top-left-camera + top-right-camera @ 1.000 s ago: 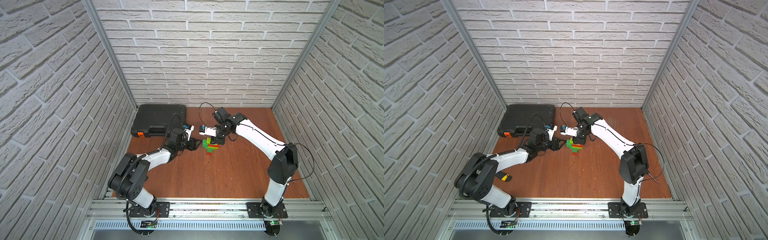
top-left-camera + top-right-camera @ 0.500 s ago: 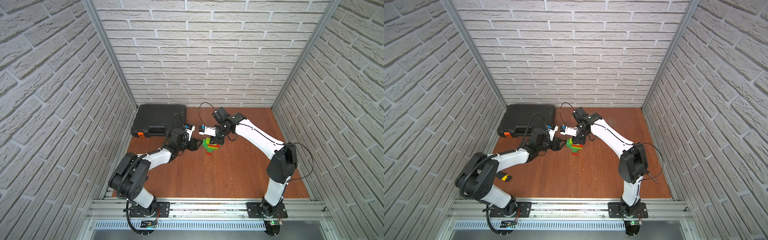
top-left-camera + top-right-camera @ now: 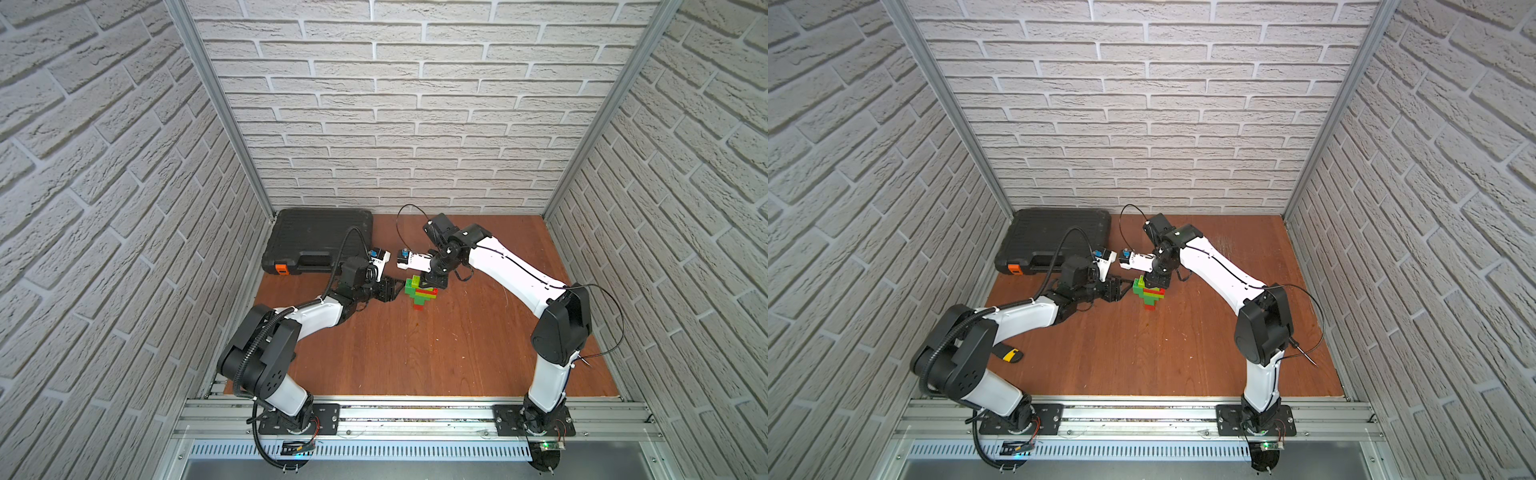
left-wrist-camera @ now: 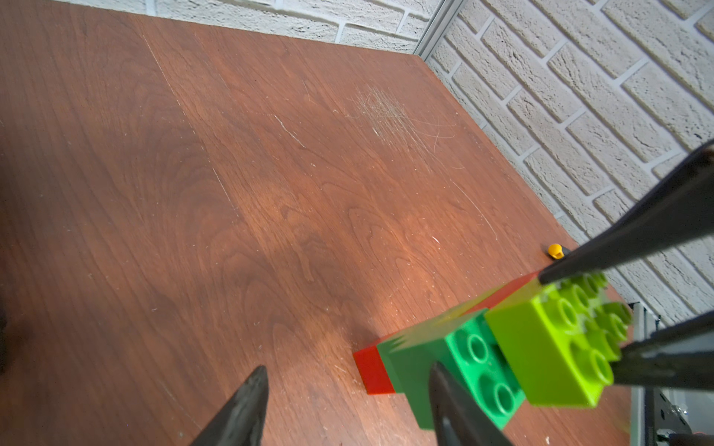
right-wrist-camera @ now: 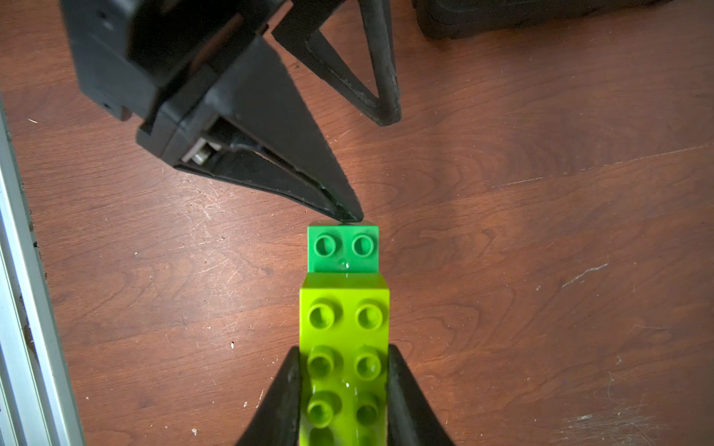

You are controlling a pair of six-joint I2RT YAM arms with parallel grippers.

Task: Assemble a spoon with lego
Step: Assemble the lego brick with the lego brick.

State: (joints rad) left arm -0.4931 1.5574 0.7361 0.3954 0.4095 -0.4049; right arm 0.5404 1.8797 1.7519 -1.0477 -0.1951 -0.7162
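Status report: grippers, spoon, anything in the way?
Right gripper shut on the spoon's top lime brick. Left gripper open, one fingertip at its green brick. Black case apart, behind.

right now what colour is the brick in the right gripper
The brick is lime green, clearest in the right wrist view.

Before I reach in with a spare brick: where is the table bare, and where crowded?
Widest bare patch: front middle of the table, between the left arm and the right arm, from the spoon to the front rail. A smaller one: back right, between the right arm and the back wall. Crowded: back left, where the toolcase sits and both jaws meet at the spoon.
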